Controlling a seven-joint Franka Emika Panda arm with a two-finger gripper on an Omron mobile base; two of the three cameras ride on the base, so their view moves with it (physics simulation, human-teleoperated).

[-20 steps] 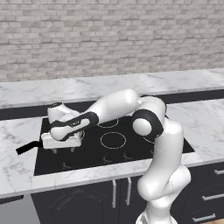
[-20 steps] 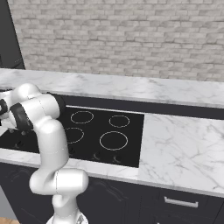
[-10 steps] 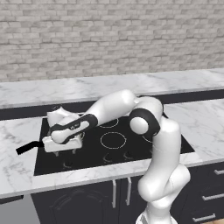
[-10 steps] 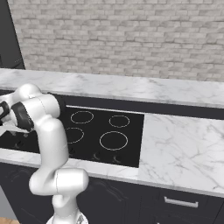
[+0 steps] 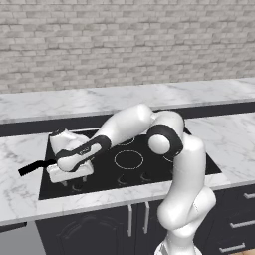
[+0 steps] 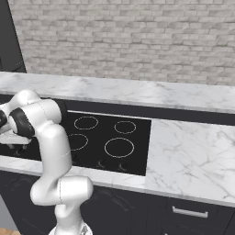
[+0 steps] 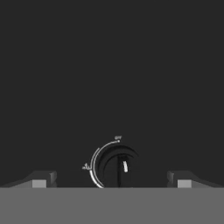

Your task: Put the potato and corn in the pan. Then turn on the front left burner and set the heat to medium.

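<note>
Above small round black stove knob point(image 7: 117, 168), hand point(image 7: 111, 180) spread wide, pinching nothing. Shiny grey pan's black handle point(image 5: 31, 168) pokes out beside arm. Risk: fingers miss knob, or turn goes past medium.

My arm point(image 5: 129, 124) is smooth glossy white plastic with dark matt joints. The cooktop point(image 6: 114, 137) under me is smooth black glass, and its knob point(image 7: 117, 169), at six o'clock in my hand view, looks matt black. The counter point(image 6: 193, 156) is polished grey-veined marble, and the wall point(image 5: 124, 45) at twelve o'clock is rough pale brick.
</note>
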